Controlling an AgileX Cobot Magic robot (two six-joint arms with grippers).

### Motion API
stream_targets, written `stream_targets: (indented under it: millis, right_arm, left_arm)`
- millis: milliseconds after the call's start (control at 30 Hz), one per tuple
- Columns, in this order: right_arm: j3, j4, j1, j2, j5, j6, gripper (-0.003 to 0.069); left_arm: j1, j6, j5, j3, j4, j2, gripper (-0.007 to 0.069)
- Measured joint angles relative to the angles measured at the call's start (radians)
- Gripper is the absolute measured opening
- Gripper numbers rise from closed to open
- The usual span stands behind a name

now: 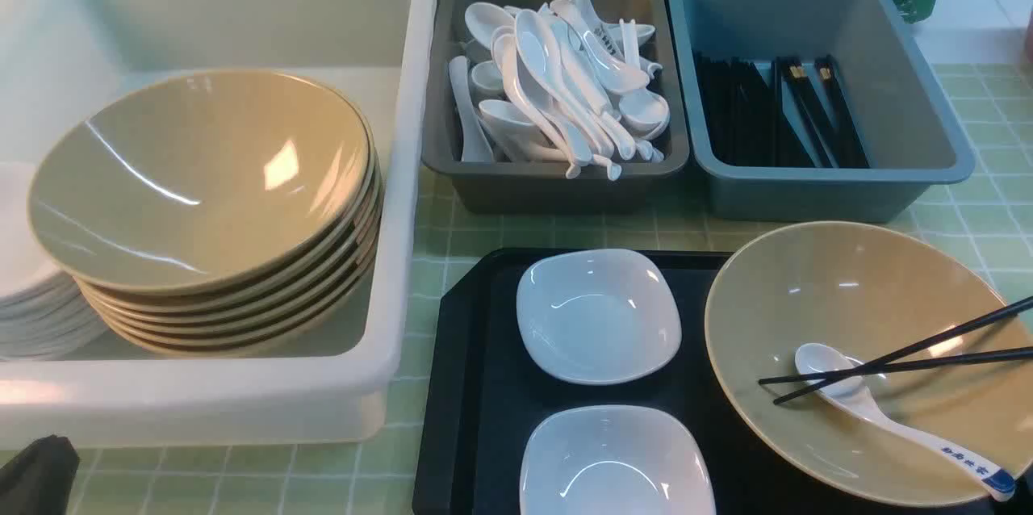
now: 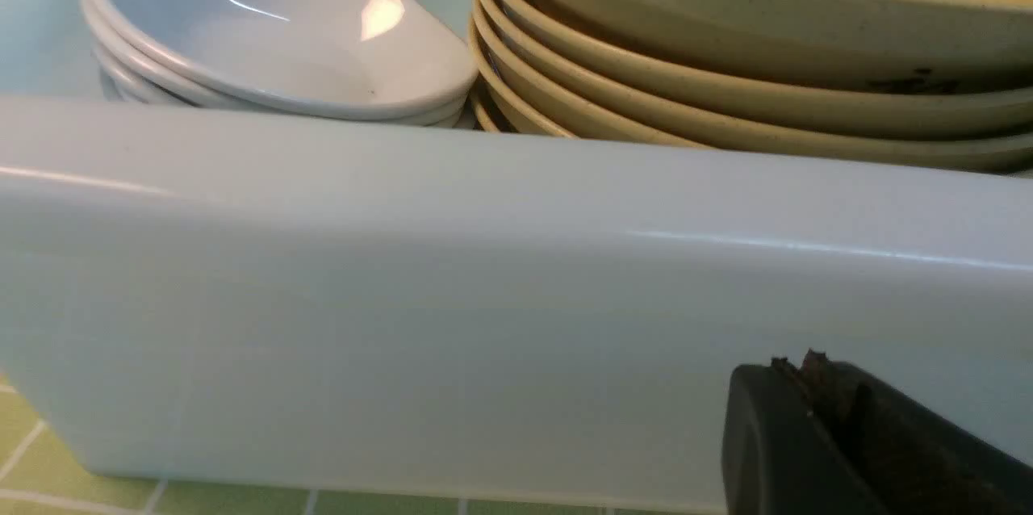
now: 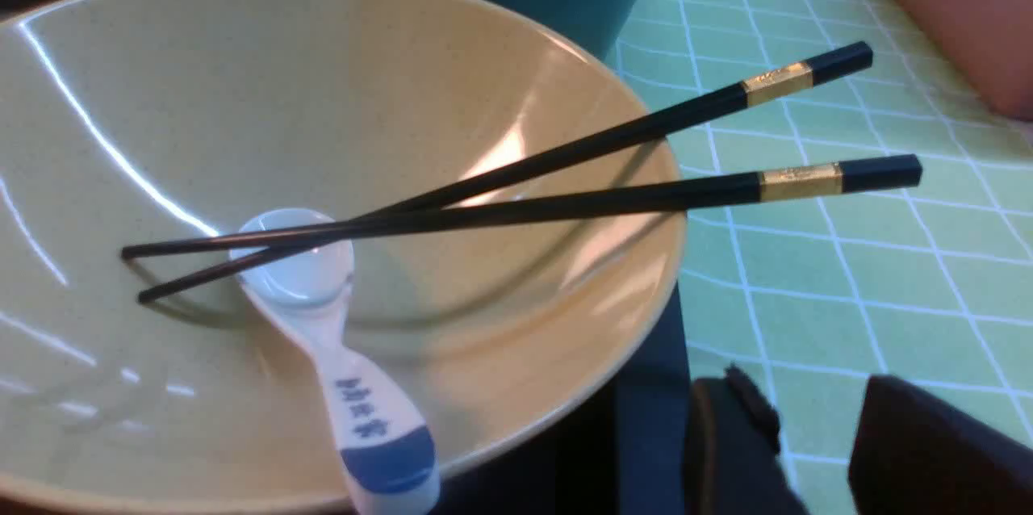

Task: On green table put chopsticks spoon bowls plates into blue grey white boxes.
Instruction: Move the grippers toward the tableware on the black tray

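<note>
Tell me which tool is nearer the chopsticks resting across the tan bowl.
Right. The right tool hangs open beside that bowl, near the gold-banded ends of the chopsticks; the left tool sits shut by the outer wall of the white box.

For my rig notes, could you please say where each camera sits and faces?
Front view: between the arms, facing forward over white box and black tray; left arm's dark end shows.
Left wrist: low beside that box's wall, facing stacked bowls; shut left gripper shows.
Right wrist: facing the tray's bowl, chopsticks, spoon; open right gripper shows.
Shared: front and right wrist see that bowl.
</note>
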Motion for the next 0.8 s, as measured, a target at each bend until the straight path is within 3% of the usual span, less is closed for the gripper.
stream_targets:
  millis: [533, 800]
  right_arm:
    - [0.0, 0.0, 0.0, 0.0, 0.0, 0.0, 0.0235]
    - [0.0, 0.0, 0.0, 0.0, 0.0, 0.0, 0.0235]
  left_arm:
    - [0.0, 0.02, 0.0, 0.0, 0.06, 0.0, -0.0001]
    - [0.0, 0.007, -0.001, 0.0, 0.013, 0.0, -0.0001]
